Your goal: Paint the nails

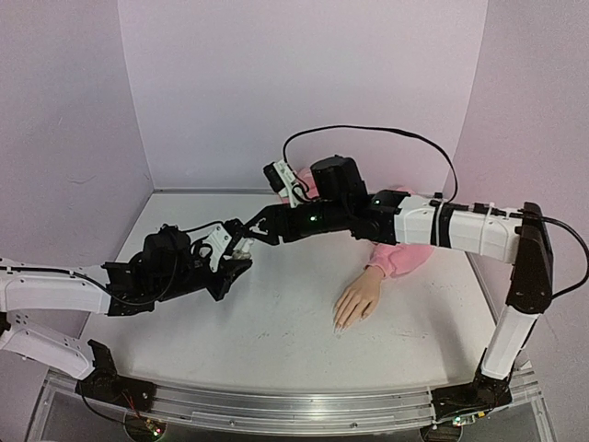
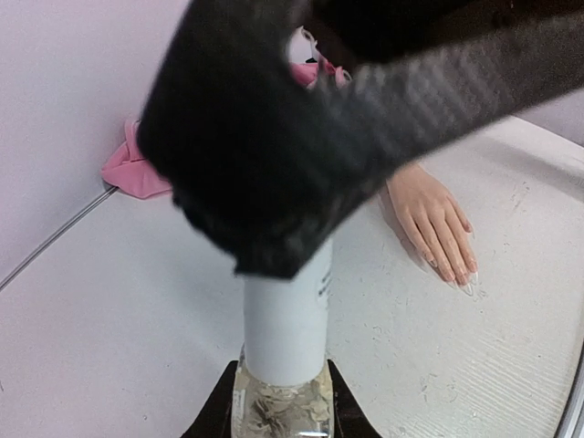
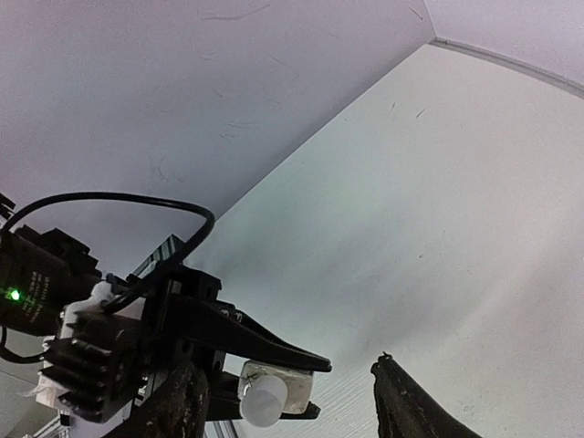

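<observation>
1. The left gripper had its black jaws clamped on the small clear glass bottle with a smooth white cylindrical cap.
2. The right gripper had its matte black fingers apart at that cap.
3. The pale glossy nails of the beige mannequin hand lay on the scuffed white table, four o'clock from the bottle.

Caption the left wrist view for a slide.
Left jaws grip a white-capped bottle; right jaws loom over it; mannequin hand lies flat beyond.

The top camera looks down over the whole table; both close wrist cameras share the bottle.
</observation>
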Tool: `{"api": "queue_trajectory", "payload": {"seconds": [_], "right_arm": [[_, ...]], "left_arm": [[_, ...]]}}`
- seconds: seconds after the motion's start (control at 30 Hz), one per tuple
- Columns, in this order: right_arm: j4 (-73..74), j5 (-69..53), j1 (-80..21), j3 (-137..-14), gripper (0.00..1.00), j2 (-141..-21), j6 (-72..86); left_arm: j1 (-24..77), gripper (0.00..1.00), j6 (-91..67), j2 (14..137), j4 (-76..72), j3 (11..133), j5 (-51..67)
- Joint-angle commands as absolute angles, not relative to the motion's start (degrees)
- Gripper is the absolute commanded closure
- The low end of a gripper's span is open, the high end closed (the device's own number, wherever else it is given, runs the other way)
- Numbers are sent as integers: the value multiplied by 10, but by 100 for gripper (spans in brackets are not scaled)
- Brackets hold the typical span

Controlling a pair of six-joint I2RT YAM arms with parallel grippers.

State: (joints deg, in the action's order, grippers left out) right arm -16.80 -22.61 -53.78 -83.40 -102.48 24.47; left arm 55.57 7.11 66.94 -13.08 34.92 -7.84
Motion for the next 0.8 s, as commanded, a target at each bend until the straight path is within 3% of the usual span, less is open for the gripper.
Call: {"api": "queue_trajectory", "payload": {"seconds": [0.0,0.33,0.47,0.6,0.7,0.77], "right_arm": [[-154,-259,-539,-870,41,-1052,252],[-156,-317,-539,-886,69,-1080,244],[-156,-342,-539,-886,93,-1084,231],[-156,-380,-536,-877,100,-1079,202],[-155,-460,-536,-846,100,-1056,95],[-146,-548,-536,-801,100,-1022,-35]], "left_arm": [[561,100,87,670,-149,381,-106],[562,100,91,679,-148,385,-99],[562,100,92,673,-148,383,-86],[561,100,89,660,-145,378,-47],[543,100,85,634,-133,372,141],[493,100,46,629,-132,373,436]]}}
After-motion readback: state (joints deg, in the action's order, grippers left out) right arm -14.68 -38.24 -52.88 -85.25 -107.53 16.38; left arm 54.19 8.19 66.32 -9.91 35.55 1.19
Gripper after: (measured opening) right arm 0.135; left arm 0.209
